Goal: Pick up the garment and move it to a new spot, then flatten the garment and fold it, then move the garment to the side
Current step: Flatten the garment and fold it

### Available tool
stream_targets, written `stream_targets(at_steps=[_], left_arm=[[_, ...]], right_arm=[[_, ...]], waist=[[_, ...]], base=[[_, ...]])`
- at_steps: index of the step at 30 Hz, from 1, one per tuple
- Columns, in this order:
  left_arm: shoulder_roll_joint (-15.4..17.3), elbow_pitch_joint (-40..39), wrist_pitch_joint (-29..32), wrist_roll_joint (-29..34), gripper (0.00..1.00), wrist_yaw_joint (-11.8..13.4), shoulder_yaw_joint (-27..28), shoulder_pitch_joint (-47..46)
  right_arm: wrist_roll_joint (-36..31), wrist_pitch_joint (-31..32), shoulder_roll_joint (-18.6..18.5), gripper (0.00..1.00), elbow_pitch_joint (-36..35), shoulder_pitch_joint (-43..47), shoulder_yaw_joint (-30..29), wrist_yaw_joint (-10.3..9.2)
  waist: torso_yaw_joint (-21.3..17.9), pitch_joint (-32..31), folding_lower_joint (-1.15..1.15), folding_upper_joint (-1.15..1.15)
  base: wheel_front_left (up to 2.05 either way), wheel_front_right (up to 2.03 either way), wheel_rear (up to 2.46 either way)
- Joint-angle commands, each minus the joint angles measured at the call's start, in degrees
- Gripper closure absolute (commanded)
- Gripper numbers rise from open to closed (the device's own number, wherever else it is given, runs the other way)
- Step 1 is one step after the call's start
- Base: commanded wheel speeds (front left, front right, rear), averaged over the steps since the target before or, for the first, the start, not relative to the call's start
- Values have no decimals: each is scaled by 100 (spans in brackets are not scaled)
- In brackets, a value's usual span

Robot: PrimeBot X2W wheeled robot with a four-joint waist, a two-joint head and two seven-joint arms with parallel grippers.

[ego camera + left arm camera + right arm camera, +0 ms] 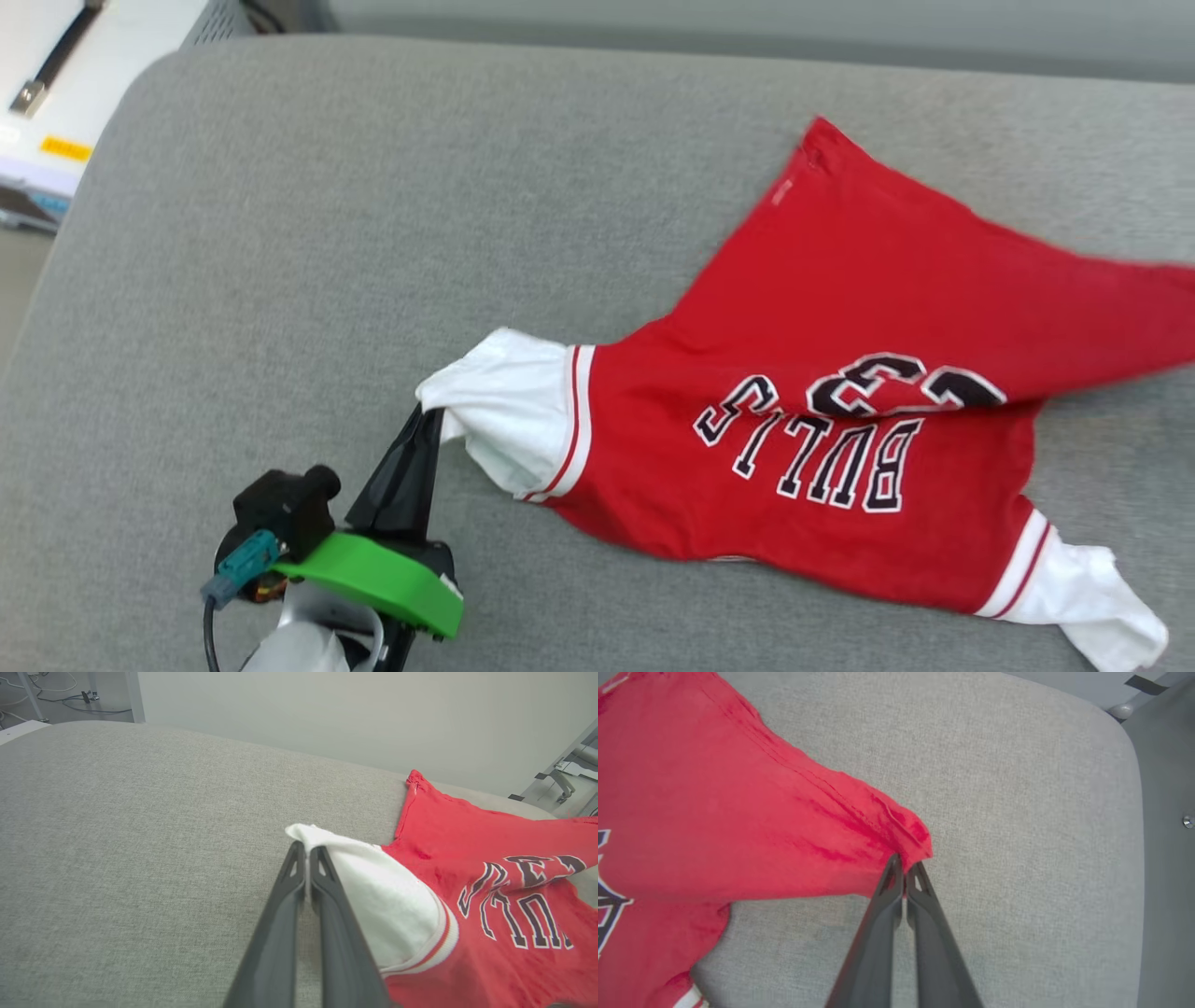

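The grey fabric-covered counter (pixel 280 233) is being shown with open room across its left half, its rounded far-left corner being bordered by a white cabinet (pixel 56 93). The garment (pixel 840 308) is being spread lettering-up over the right half. One white sleeve tip is being pinched by the closed left tool (pixel 431 411) toward the near edge, and a red hem corner is being clamped by the closed right tool (pixel 904 861) toward the counter's right edge.

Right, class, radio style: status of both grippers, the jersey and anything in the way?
Left gripper shut on white sleeve tip. Right gripper shut on red hem corner. Garment stretched between them on grey cushion, lettering up. Nothing seen in the way.
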Motion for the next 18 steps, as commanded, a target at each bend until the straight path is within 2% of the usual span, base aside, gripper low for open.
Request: stream_targets(at_steps=[1,5,11,18], left_arm=[[59,-2,6,-23,100,35,35,114],[98,-22,11,-78,100,80,60,313],[156,-74,55,-113,100,106,51,436],[185,-87,83,-117,100,111,21,415]], right_arm=[[64,-118,-50,100,-43,343,-122,-4],[228,-360,44,100,-181,1467,-604,-4],[137,-484,451,100,-416,3040,-1368,-4],[-155,-224,1396,100,-720,4238,-1860,-4]], waist=[[-309,-360,0,0],[-435,-519,0,0],[-499,-599,0,0],[-468,-600,0,0]], base=[[0,0,0],[0,0,0],[0,0,0],[0,0,0]])
